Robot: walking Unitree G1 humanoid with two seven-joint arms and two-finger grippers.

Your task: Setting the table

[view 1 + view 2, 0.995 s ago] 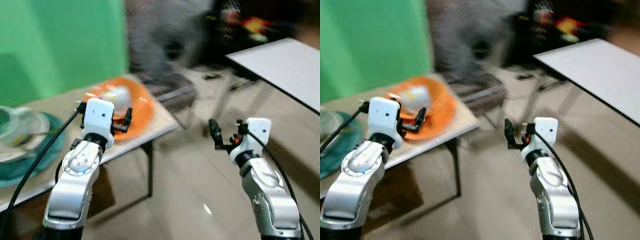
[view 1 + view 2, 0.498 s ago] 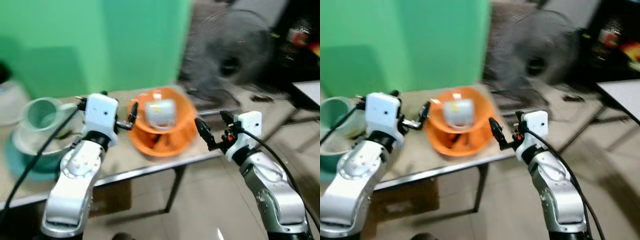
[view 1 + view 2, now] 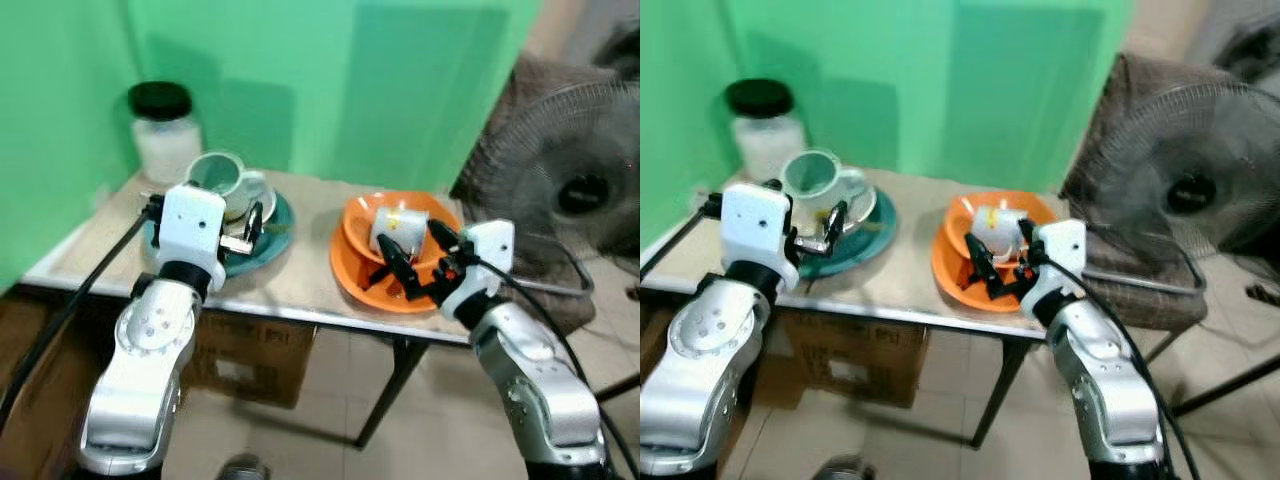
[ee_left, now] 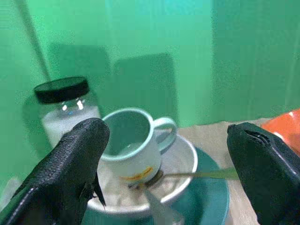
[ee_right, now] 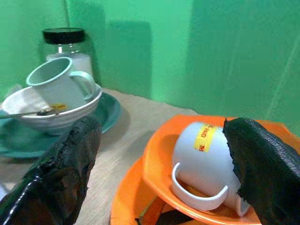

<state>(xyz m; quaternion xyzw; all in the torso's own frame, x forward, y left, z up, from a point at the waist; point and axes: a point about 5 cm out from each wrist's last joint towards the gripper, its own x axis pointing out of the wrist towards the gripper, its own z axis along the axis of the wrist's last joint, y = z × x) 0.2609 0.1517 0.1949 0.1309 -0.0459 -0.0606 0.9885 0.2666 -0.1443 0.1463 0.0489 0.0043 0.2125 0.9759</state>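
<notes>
Right gripper: spread wide, nearer arm.
White mug: tipped in orange bowl, straight ahead.

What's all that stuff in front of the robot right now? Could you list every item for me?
table: one, light top on dark legs, against the green wall.
jar: one, clear with white contents and a black lid, back left corner of the table.
teal plate: one, left part of the table.
white bowl: one, on the teal plate.
pale green mug: one, tilted in the white bowl.
spoon: one, metal, resting in the white bowl.
orange plate: one, right part of the table.
orange bowl: one, on the orange plate.
white mug: one, on its side in the orange bowl.
fan: one, grey, right of the table.
cardboard boxes: two, brown, under the table.
left gripper: open, facing the pale green mug.
right gripper: open, by the white mug.
</notes>
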